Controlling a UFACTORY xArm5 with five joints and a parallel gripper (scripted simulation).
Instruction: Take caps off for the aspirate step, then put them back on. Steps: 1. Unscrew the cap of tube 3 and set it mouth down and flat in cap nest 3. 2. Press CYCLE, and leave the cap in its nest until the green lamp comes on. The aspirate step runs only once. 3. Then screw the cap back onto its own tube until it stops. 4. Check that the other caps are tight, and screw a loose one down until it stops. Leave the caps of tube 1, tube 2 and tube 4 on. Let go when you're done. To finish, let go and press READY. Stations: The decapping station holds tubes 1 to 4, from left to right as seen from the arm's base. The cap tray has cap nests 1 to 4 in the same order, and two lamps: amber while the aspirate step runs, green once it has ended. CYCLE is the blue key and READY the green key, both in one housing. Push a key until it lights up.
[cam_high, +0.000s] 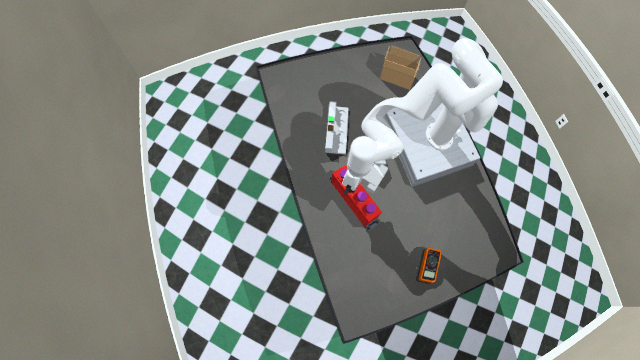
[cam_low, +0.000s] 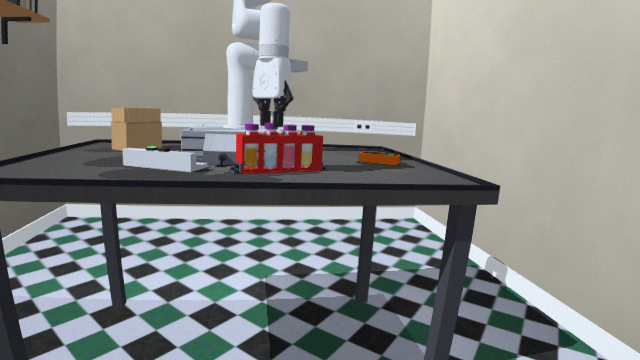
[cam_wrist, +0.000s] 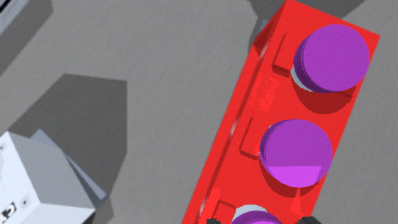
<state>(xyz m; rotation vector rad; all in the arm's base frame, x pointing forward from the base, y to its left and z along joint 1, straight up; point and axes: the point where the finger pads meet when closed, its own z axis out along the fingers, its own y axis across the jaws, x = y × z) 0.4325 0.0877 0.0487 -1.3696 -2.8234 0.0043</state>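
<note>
The red decapping station (cam_high: 356, 196) holds four tubes with purple caps (cam_low: 280, 128). My gripper (cam_low: 272, 117) stands straight above the second tube from the left in the exterior view, which is tube 3 as seen from the base. In the wrist view its cap (cam_wrist: 255, 218) lies at the bottom edge between my two fingertips, which stand a little off its sides. The gripper is open and holds nothing. Two more capped tubes (cam_wrist: 296, 152) show further along the rack. The white cap tray (cam_high: 336, 127) has its green lamp (cam_high: 331, 119) lit and its nests look empty.
The grey key housing (cam_low: 220, 145) stands close behind the rack, beside the tray; it also shows in the wrist view (cam_wrist: 30, 185). A cardboard box (cam_high: 400, 66) is at the table's far corner. An orange multimeter (cam_high: 429, 265) lies near the other end.
</note>
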